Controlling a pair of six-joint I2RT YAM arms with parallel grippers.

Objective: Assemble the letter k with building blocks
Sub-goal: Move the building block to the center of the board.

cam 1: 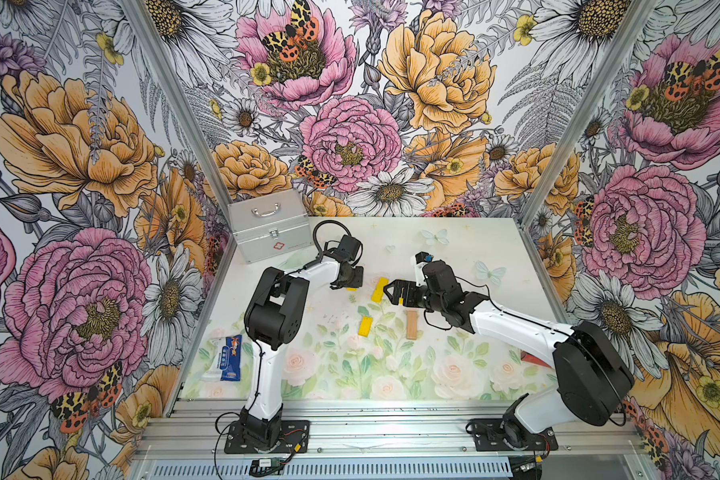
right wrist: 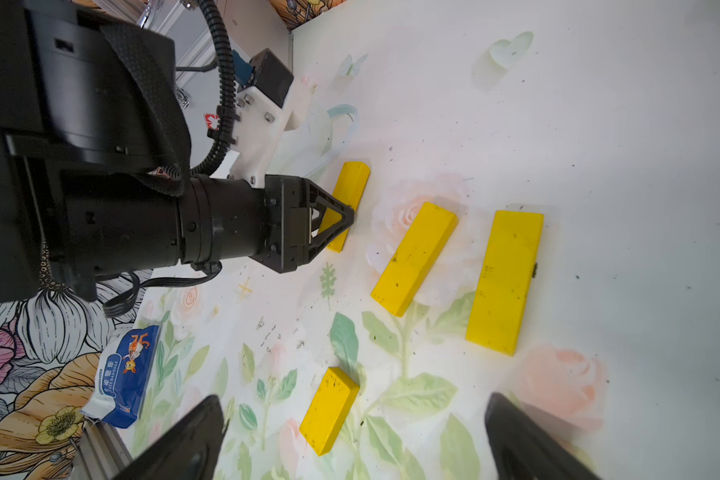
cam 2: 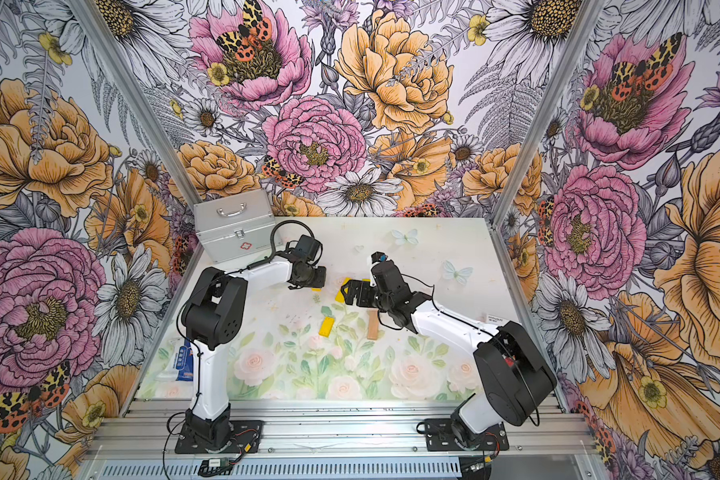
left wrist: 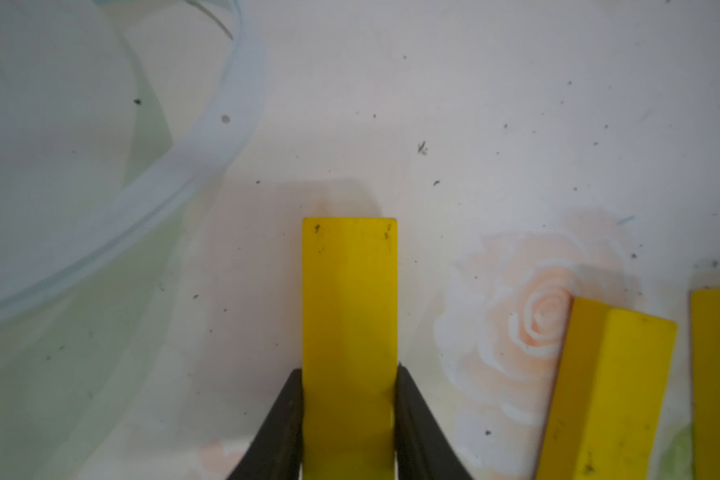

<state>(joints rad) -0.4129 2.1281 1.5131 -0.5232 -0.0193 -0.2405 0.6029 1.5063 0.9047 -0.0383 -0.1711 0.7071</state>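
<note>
Yellow flat rectangular bar point(left wrist: 350, 299) is pinched across its width in the left gripper point(left wrist: 349, 372), plain in the left wrist view, all but buried in both top views. Its long axis runs straight out from the jaws, with bare floral mat point(left wrist: 433, 104) open beyond and a second yellow bar point(left wrist: 612, 395) apart alongside. Right gripper point(right wrist: 354, 403) hangs wide open, and in a top view the tan wooden bar point(cam 1: 412, 325) lies at its five o'clock.

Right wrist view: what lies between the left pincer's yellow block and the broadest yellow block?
A slanted yellow block, touching neither; the right wrist view shows it.
</note>
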